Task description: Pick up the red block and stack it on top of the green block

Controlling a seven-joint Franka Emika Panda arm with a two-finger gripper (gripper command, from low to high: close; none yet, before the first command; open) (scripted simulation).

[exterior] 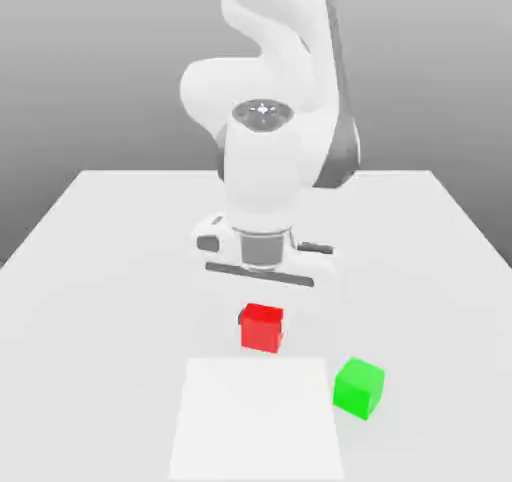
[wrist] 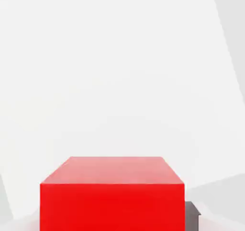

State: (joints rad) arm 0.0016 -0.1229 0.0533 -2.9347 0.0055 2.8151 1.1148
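The white arm (exterior: 270, 120) bends over the middle of the pale worktop (exterior: 100, 270), its wrist pointing down; below the wrist flange sits the red block (exterior: 262, 327), just under the hand and apart from everything else on the surface. In the hand view the red block (wrist: 112, 196) looms large and close, its top face and one side face plain and matte; a dark finger (wrist: 193, 215) shows right at one lower corner of the cube, touching its side. The pincer is pressed in against the red block, gripping it between its fingers; whether the cube rests on the worktop or hangs a little above it, I cannot tell.

The green block (exterior: 359, 387) stands on the worktop toward the exterior view's right and nearer the camera than the red one; the two cubes are near each other but not touching, and the green one is turned a little so that a corner faces the camera. A lighter rectangular patch (exterior: 258, 420) lies on the worktop in front of the red block; the green block sits just beside its edge on the exterior view's right.
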